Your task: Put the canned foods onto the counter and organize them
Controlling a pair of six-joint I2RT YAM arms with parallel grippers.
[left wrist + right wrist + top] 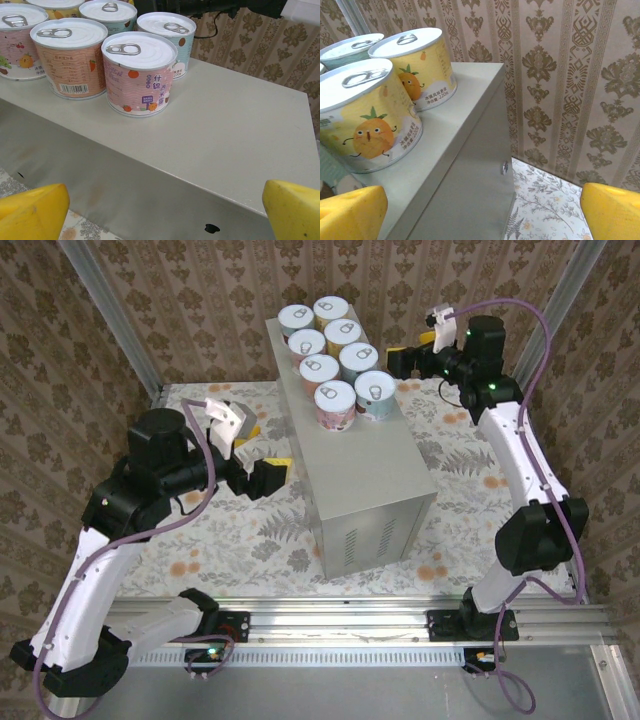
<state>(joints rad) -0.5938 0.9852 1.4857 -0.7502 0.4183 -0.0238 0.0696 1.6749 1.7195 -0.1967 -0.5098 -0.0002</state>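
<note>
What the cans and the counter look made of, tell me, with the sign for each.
Cans: seemingly metal, glossy pale pull-tab lids with ridged rims; labels look like printed paper. Counter: likely sheet metal, matte grey paint, folded edges, vent slits.

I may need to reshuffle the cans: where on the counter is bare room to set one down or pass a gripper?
The counter top's near half is bare, from the nearest cans to the vented end. The far half is crowded: all eight stand packed two abreast, with only thin strips along the edges.

Mock-up lab booth: alu frame [350, 625], wallpaper backdrop [150, 300].
</note>
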